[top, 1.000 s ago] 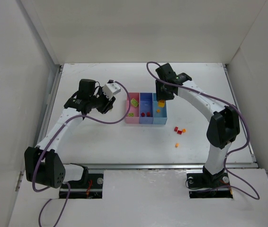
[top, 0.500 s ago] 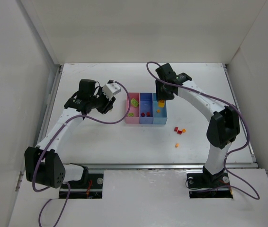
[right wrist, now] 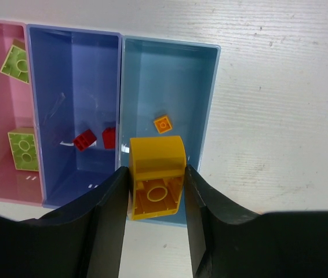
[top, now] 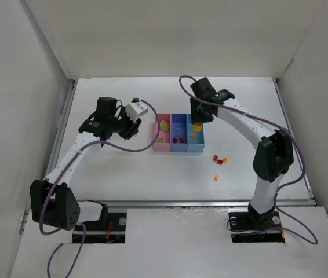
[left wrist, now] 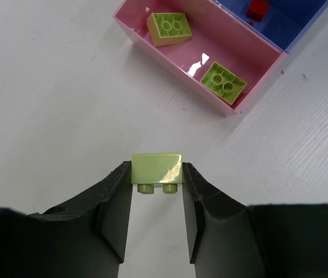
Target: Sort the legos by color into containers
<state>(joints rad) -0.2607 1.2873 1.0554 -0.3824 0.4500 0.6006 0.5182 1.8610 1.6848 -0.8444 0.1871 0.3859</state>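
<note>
Three joined bins sit mid-table: pink (top: 159,145), blue-violet (top: 179,117), light blue (top: 197,146). The pink bin (left wrist: 152,43) holds two yellow-green bricks (left wrist: 169,28) (left wrist: 224,83). The blue-violet bin (right wrist: 54,69) holds two red bricks (right wrist: 84,141). The light blue bin (right wrist: 199,75) holds a small orange brick (right wrist: 163,123). My left gripper (left wrist: 156,172) is shut on a yellow-green brick (left wrist: 157,170) above the table, left of the pink bin. My right gripper (right wrist: 157,174) is shut on a yellow-orange brick (right wrist: 157,162) over the light blue bin's near edge.
Loose red bricks (top: 217,159) and small orange bricks (top: 225,160) (top: 216,178) lie on the table right of and in front of the bins. White walls enclose the table on the left, back and right.
</note>
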